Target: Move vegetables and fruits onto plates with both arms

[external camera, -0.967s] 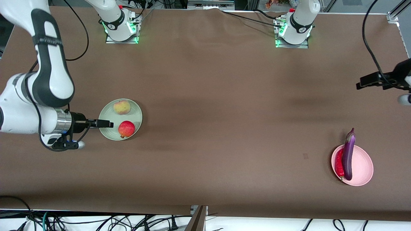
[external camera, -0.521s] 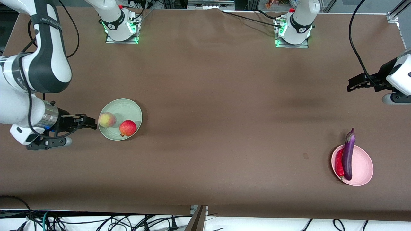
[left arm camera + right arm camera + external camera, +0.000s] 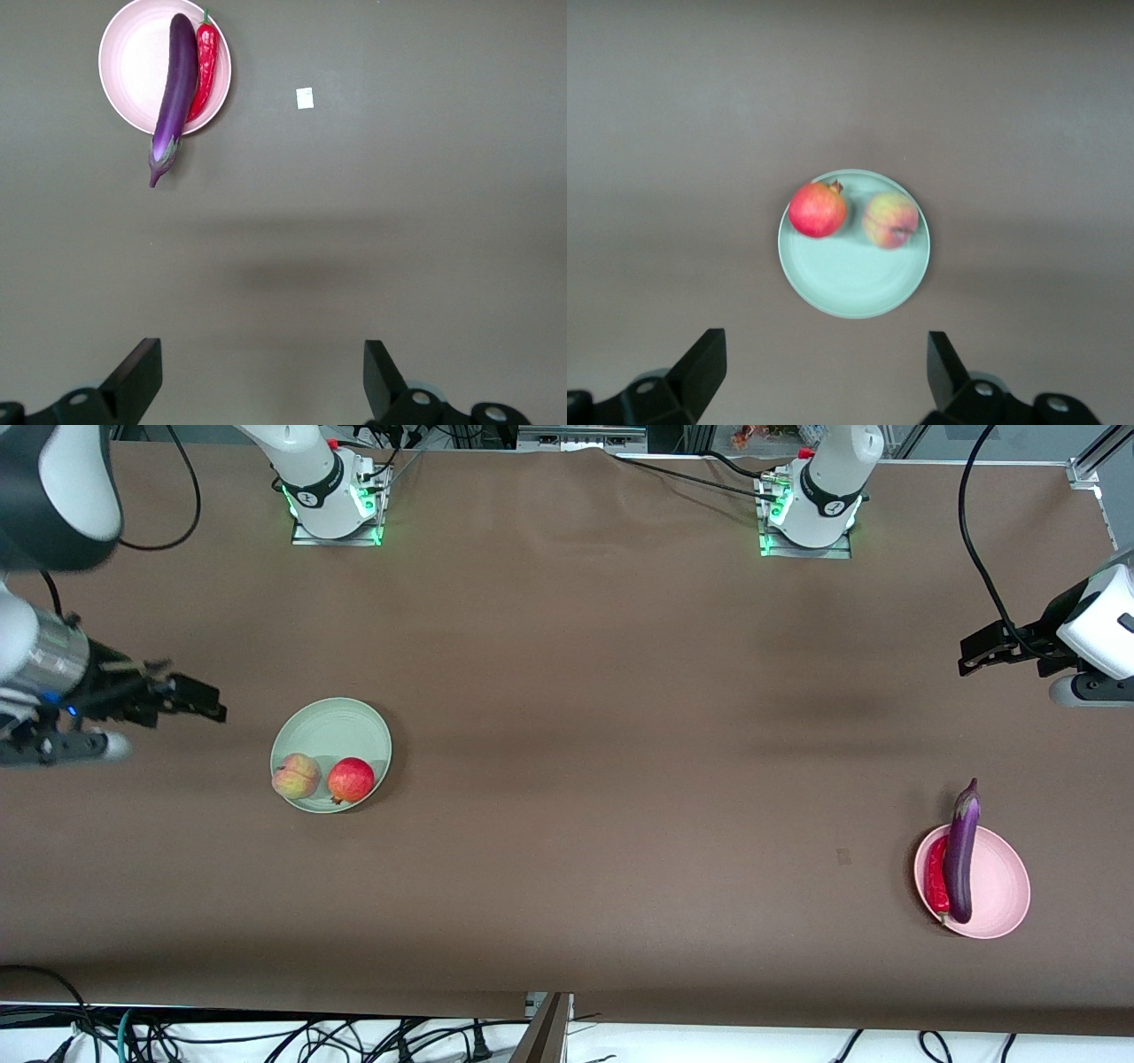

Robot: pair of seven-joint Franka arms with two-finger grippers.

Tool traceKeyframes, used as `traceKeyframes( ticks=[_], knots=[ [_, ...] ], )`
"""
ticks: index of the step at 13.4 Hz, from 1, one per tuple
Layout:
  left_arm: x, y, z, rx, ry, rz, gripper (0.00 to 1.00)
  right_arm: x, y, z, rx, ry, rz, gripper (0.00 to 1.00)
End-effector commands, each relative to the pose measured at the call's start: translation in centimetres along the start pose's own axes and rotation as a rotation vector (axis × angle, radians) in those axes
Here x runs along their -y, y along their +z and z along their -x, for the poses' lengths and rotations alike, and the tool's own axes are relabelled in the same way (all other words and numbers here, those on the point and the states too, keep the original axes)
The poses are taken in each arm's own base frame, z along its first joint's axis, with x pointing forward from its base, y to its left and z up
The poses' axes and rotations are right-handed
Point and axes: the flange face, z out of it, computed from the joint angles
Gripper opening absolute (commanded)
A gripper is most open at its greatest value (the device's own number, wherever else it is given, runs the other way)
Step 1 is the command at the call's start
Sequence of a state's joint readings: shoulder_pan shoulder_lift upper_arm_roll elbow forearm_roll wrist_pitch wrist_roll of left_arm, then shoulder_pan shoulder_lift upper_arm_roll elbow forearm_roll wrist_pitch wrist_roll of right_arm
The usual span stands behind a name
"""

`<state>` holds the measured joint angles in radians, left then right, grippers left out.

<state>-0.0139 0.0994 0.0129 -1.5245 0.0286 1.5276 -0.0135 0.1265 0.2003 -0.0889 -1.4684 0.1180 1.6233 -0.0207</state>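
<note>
In the front view, the pale green plate [image 3: 331, 755] sat on the brown worktop [image 3: 567, 735] in the left-centre of the frame. It held 2 fruits side by side along its lower rim: the yellow-pink peach [image 3: 296, 776] at the lower-left edge and the red pomegranate [image 3: 351, 779] just beside it, the 2 close together or touching. The right wrist view showed the same plate [image 3: 853, 244] with the pomegranate [image 3: 818, 209] and peach [image 3: 890, 220] in its upper half.

The pale pink plate [image 3: 973, 881] lay in the lower right of the front view. The purple eggplant [image 3: 960, 850] rested across its left part, with the stem end jutting past the upper rim over the worktop. The red chili pepper [image 3: 935, 878] lay along the eggplant, touching it, at the plate's left rim. In the left wrist view, the plate [image 3: 165, 66] sat in the upper left, with the eggplant [image 3: 172, 92] overhanging its rim and the chili [image 3: 204, 58] pressed alongside.

The right tool [image 3: 197, 701] hung at the left edge of the front view, over bare worktop up and to the left of the green plate, its fingers spread and empty. The left tool [image 3: 979, 653] hung at the right edge, well above the pink plate in the frame, fingers likewise apart and holding nothing.
</note>
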Motion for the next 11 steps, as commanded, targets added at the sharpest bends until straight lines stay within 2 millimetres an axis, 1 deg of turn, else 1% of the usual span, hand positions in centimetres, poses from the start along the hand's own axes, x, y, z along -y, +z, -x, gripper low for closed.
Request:
traceKeyframes(
  ticks=[1,2,5,9,11],
  knots=[
    [0.2,0.4,0.0,0.003,-0.01,-0.025,1.0,-0.7,0.5,3.2,0.023,0.015,0.007,1.0],
    [0.2,0.4,0.0,0.003,-0.007,-0.025,1.0,-0.8,0.5,3.6,0.026,0.012,0.026,1.0],
    [-0.7,-0.3,-0.3,0.011,0.006,-0.027,1.0,-0.1,0.3,3.7,0.023,-0.006,0.038,1.0],
    [-1.0,-0.5,-0.5,0.016,0.011,-0.031,1.0,1.0,-0.4,3.3,0.006,-0.016,0.041,1.0],
    [-1.1,-0.5,-0.5,0.022,0.013,-0.03,1.0,0.9,-0.4,3.0,0.004,-0.014,0.04,1.0]
  ],
)
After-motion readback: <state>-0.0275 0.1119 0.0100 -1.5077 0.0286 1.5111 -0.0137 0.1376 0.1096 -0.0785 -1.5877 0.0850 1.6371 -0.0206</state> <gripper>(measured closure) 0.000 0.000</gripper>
